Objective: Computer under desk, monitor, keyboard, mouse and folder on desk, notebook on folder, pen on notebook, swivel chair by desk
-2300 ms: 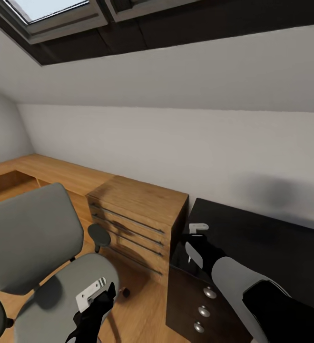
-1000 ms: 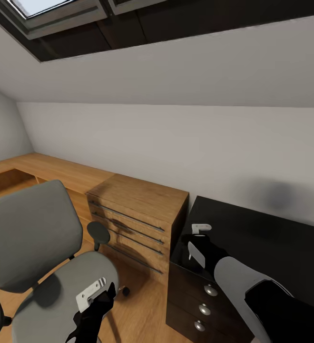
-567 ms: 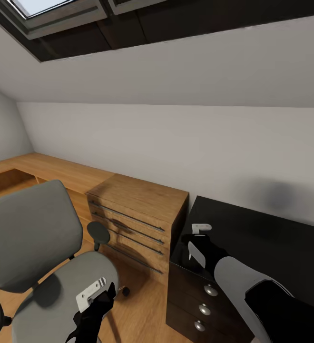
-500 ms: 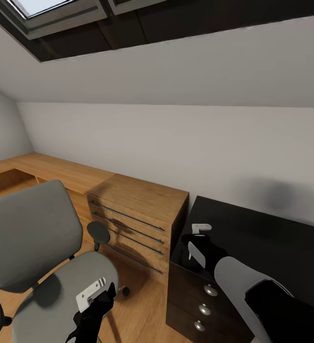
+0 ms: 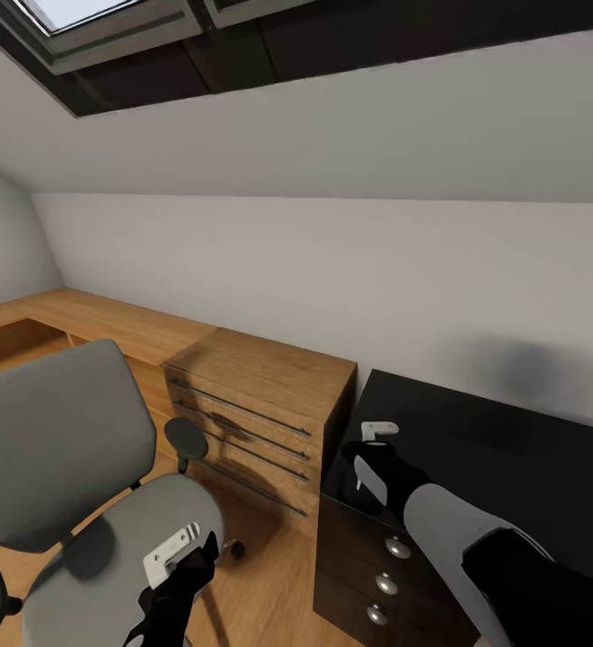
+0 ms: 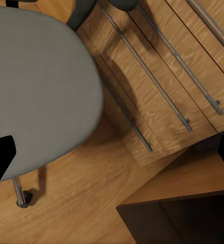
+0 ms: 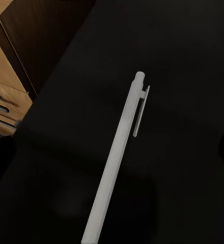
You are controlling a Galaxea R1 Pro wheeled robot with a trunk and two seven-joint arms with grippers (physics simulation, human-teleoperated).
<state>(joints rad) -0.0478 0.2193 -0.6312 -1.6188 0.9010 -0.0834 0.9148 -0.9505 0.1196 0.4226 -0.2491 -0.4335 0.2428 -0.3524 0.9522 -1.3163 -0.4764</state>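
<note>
A: Grey sloped walls and a skylight (image 5: pixel 108 31) rise behind the desk (image 5: pixel 512 449); what sits left of it in the head view?
B: A wood cabinet (image 5: pixel 261 413), then the swivel chair (image 5: pixel 72 485). The right gripper (image 5: pixel 373 454) hangs over the desk's near corner.

A: Left wrist view?
B: The left gripper (image 6: pixel 112 162) is spread wide above the chair seat's edge.

A: Right wrist?
B: The pen (image 7: pixel 117 157) runs above the desk; whether those fingers clamp it, I can't tell.

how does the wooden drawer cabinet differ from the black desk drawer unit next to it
The wooden cabinet is light wood; the desk drawer unit is dark, nearly black. The cabinet's drawers have long horizontal bar handles; the unit's have round silver knobs. Both stand on the wood floor side by side.
</note>
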